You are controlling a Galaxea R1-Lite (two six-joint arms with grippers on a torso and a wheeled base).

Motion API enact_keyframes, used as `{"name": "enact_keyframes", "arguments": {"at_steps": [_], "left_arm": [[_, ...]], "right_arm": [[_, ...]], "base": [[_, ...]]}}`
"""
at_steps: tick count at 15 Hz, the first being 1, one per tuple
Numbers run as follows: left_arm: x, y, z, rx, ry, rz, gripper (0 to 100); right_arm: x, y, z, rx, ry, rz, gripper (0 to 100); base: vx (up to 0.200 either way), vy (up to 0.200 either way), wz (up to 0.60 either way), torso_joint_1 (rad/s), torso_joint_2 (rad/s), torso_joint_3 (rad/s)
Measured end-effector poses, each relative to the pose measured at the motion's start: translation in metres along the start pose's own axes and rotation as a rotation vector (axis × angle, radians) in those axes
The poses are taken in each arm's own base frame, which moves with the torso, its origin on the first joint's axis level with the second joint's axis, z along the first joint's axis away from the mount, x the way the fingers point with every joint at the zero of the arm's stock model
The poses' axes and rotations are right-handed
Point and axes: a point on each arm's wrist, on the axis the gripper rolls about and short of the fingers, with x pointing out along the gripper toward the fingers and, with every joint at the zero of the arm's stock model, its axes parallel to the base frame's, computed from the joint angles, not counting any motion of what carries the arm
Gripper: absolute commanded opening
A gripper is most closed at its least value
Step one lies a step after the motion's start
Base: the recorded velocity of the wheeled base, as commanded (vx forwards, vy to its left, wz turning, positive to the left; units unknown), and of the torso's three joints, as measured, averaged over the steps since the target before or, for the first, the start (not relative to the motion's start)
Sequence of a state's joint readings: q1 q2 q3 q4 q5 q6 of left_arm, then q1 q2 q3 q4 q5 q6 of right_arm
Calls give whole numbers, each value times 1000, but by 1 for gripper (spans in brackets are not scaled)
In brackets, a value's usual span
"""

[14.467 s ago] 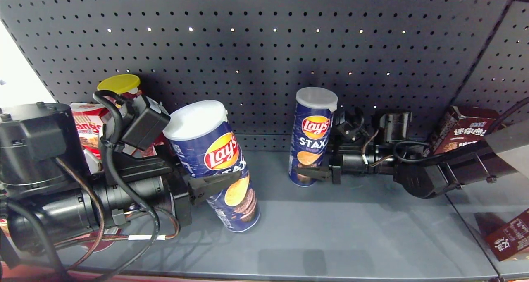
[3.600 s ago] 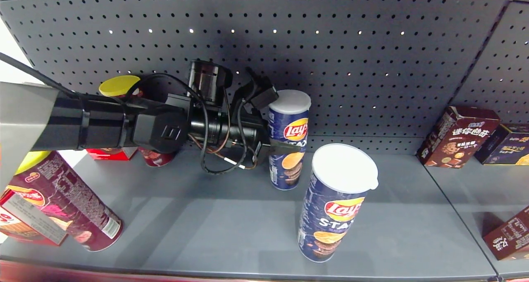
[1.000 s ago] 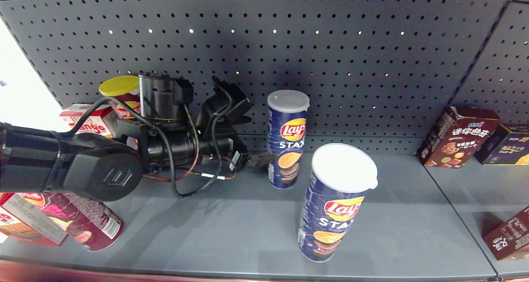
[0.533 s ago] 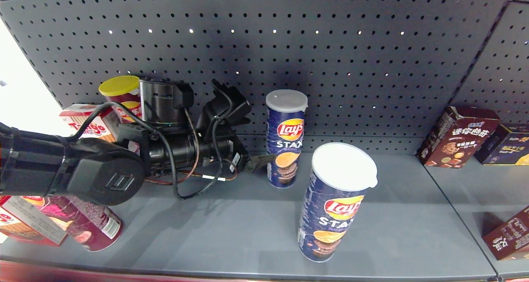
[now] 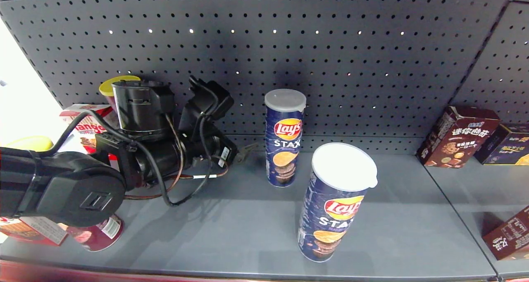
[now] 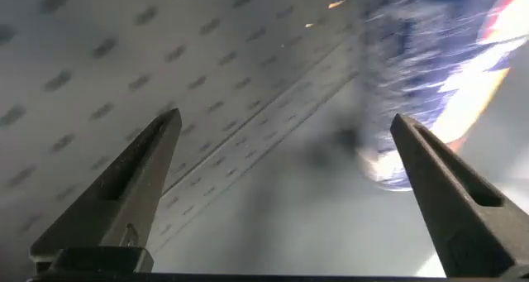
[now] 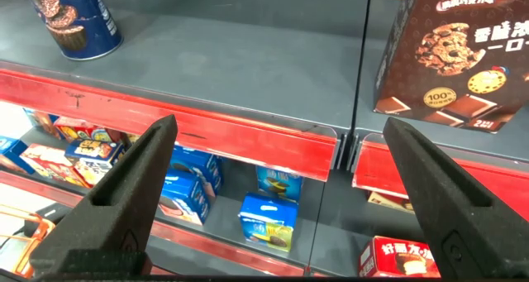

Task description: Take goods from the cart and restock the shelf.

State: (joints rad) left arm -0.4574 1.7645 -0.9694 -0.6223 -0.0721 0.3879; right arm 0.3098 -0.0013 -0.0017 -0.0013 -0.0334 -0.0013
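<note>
Two blue chip cans stand upright on the grey shelf [image 5: 231,228]. The rear can [image 5: 284,137] is at centre frame, just in front of the pegboard [image 5: 264,34]. The front can [image 5: 337,203] is lower right of it, near the shelf's edge and apart from it. The left gripper [image 6: 285,121] sits left of the rear can, its fingers spread wide with nothing between them, near the can but not touching it. The right gripper [image 7: 279,123] is also wide and empty, facing the shelf's red front rail [image 7: 248,137], with a brown cookie box [image 7: 463,59] at upper right. A red can [image 5: 97,234] shows at lower left, partly hidden by the left arm.
</note>
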Motion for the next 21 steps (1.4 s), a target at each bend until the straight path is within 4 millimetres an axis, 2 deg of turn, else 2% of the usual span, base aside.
{"name": "enact_keyframes", "arguments": {"at_steps": [4, 11, 16, 21], "left_arm": [[5, -5, -9, 3, 49, 24, 100], [30, -11, -29, 0, 116, 34, 100], [46, -11, -33, -8, 121, 36, 100], [55, -21, -31, -3, 114, 14, 100]], "right_arm": [[0, 0, 0, 0, 0, -1, 100], [0, 0, 0, 0, 0, -1, 100], [0, 0, 0, 0, 0, 0, 100], [0, 0, 0, 0, 0, -1, 100]], "base": [[0, 0, 0, 0, 0, 0], [0, 0, 0, 0, 0, 0], [0, 0, 0, 0, 0, 0], [0, 0, 0, 0, 0, 0]]}}
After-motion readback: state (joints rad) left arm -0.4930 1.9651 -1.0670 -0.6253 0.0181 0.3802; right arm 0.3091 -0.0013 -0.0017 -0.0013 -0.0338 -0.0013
